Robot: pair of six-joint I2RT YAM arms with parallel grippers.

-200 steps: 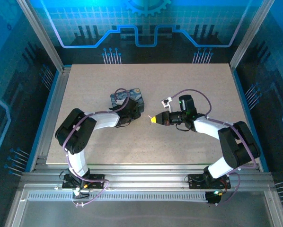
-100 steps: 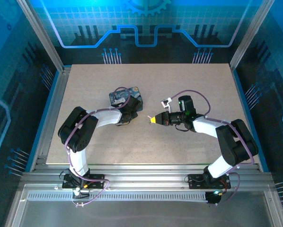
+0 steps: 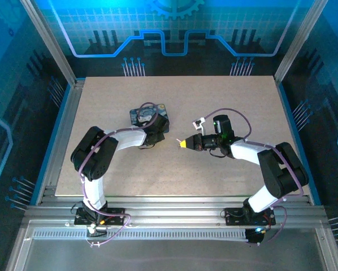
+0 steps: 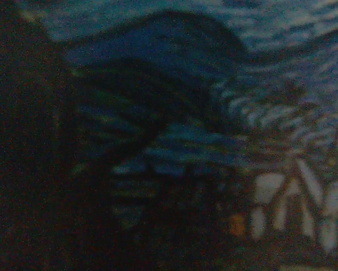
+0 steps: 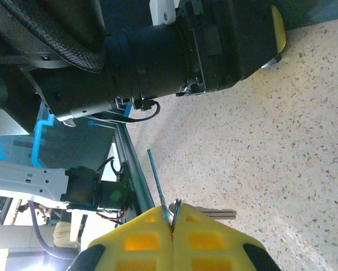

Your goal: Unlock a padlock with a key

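- Padlock: I cannot tell where it lies. The left wrist view is a dark, blurred close-up of blue and white painted swirls.
- Those swirls belong to the tin [image 4: 282, 84], a dark blue box lying on the tabletop [image 3: 231, 101], left of centre and toward the far side.
- The left arm [image 3: 95, 158] bends in from its base at the near left and reaches up to the tin.
- The left tool [image 3: 153, 125] sits right over the near right part of the tin [image 3: 138, 117]. Whether it is released, clenched or grasping something cannot be told.
- In the right wrist view, the dark wrist of the left arm spans the top. One of its yellow pads [image 5: 277, 25] is down close to the speckled tabletop [image 5: 287, 141].
- A bare strip of tabletop lies between the two tools, which are near each other but apart.
- The right tool [image 3: 182, 143] points left toward the left tool, its yellow tips leading.
- Seen from its own wrist, the right tool [image 5: 172, 219] has its yellow pads pressed together and is clenched on the key [image 5: 214, 213].
- The key's thin silvery end sticks out sideways past the pads, above the tabletop.
- The right arm [image 3: 282, 169] reaches in from its base at the near right.
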